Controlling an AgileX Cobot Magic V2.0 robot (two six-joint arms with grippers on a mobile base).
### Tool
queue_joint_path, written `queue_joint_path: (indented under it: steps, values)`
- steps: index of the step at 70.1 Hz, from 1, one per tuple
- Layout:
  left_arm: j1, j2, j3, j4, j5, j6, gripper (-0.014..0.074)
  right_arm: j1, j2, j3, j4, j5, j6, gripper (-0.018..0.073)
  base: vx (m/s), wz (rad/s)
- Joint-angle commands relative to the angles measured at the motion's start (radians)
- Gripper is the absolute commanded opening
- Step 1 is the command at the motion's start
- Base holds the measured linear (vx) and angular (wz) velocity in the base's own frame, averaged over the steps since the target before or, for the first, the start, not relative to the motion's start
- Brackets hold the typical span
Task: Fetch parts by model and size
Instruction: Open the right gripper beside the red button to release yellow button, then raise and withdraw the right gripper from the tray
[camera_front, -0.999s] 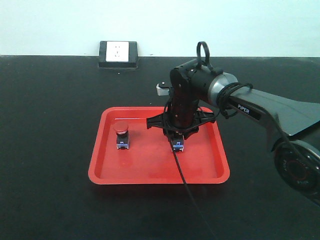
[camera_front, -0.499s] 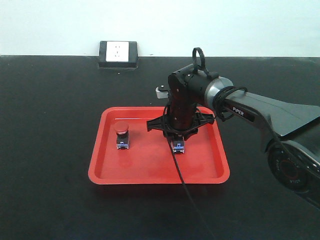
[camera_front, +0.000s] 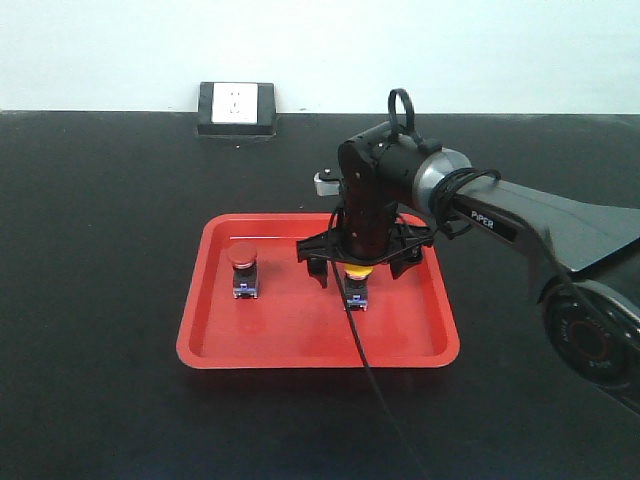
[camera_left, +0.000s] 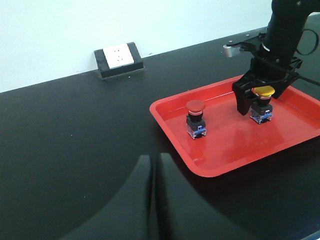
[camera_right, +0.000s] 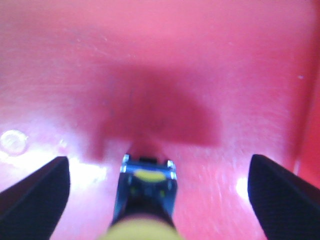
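Two parts stand upright on a red tray (camera_front: 300, 358). The red-capped switch (camera_front: 243, 270) is on the tray's left side, also seen in the left wrist view as the red-capped switch (camera_left: 195, 119). The yellow-capped switch (camera_front: 356, 283) stands near the tray's middle on its blue-and-black base. My right gripper (camera_front: 359, 272) hovers over it, open, with its fingers spread wide on either side and not touching the yellow-capped switch (camera_right: 146, 192). My left gripper (camera_left: 152, 162) is shut and empty above the black table, left of the tray (camera_left: 240, 150).
A white wall socket in a black frame (camera_front: 237, 108) sits at the table's back edge. The right arm's cable (camera_front: 375, 390) trails from the wrist over the tray's front rim. A small silver piece (camera_front: 324, 182) is fixed to the right arm above its gripper.
The right gripper's jaws have spread open around the yellow-capped switch, whose yellow cap now shows below the wrist. The red-capped switch and the left gripper have not moved.
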Motion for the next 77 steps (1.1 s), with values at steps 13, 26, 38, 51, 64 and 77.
queue_joint_path:
  steps: [13, 26, 38, 51, 64, 77]
  values:
    - [0.003, 0.012, -0.026, 0.004, -0.065, -0.001, -0.0004, -0.004, -0.15, -0.011, -0.017, 0.027, -0.027, 0.0692, 0.0, 0.0]
    - [0.003, 0.012, -0.026, 0.004, -0.066, -0.001, -0.0004, -0.005, -0.275, 0.155, -0.021, -0.089, -0.025, 0.0633, 0.0, 0.0]
    - [0.003, 0.012, -0.026, 0.004, -0.066, -0.001, -0.0004, -0.005, -0.445, 0.334, -0.022, -0.253, -0.069, 0.0564, 0.0, 0.0]
    - [0.003, 0.012, -0.026, 0.004, -0.066, -0.001, -0.0004, -0.005, -0.662, 0.504, -0.051, -0.397, -0.096, 0.0515, 0.0, 0.0]
    - [0.003, 0.012, -0.026, 0.004, -0.066, -0.001, -0.0004, -0.005, -0.882, 0.674, -0.108, -0.485, -0.097, 0.0485, 0.0, 0.0]
    - [0.003, 0.012, -0.026, 0.004, -0.066, -0.001, -0.0004, -0.005, -1.084, 0.844, -0.155, -0.564, -0.097, 0.0433, 0.0, 0.0]
